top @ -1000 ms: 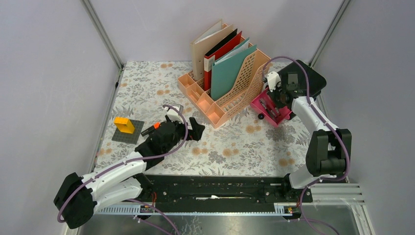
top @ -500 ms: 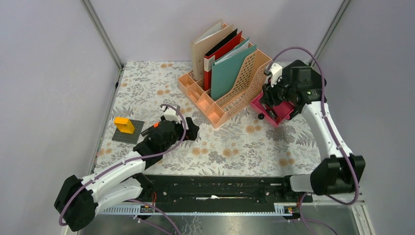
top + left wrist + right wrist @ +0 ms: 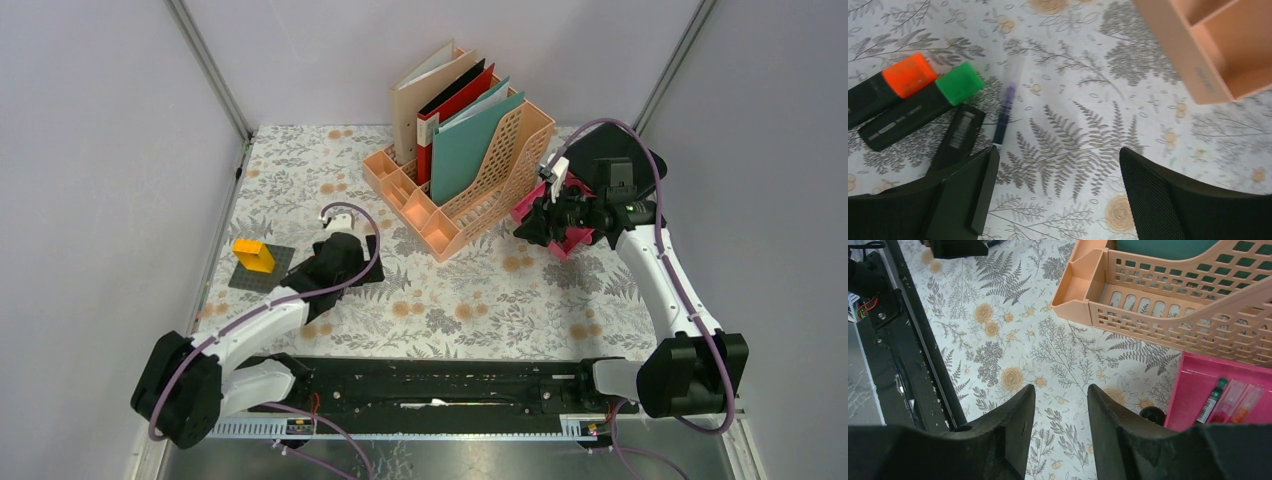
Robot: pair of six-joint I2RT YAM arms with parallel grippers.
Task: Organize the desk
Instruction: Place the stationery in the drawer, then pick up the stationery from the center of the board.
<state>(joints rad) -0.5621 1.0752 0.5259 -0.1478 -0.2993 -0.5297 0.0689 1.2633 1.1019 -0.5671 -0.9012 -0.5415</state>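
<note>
Left wrist view shows you the left gripper (image 3: 1055, 165) spread wide with nothing in it, low over the desk (image 3: 1083, 115). At the upper left of the frame an orange-capped marker (image 3: 895, 85) and a green-capped marker (image 3: 928, 107) lie side by side. A small black piece (image 3: 959, 131) is just below them, and a clear pen (image 3: 1007, 97) is just to their right. I think you hold the fingers wide so they can fit around one of these loose things. The peach file rack (image 3: 1198, 65) sits at the upper right, and its little boxes are open on top, so it looks like a good home for them. In the right wrist view the right gripper (image 3: 1060, 395) is partly open and holds nothing; the flowery cloth shows between its fingers. The pink tray (image 3: 1193, 385) at the lower right of that frame, right next to the rack, has pens (image 3: 1230, 400) lying in it. In the top view the desk fills the middle, and a yellow block (image 3: 254, 255) rests on a grey plate (image 3: 275, 272) at the left.
</note>
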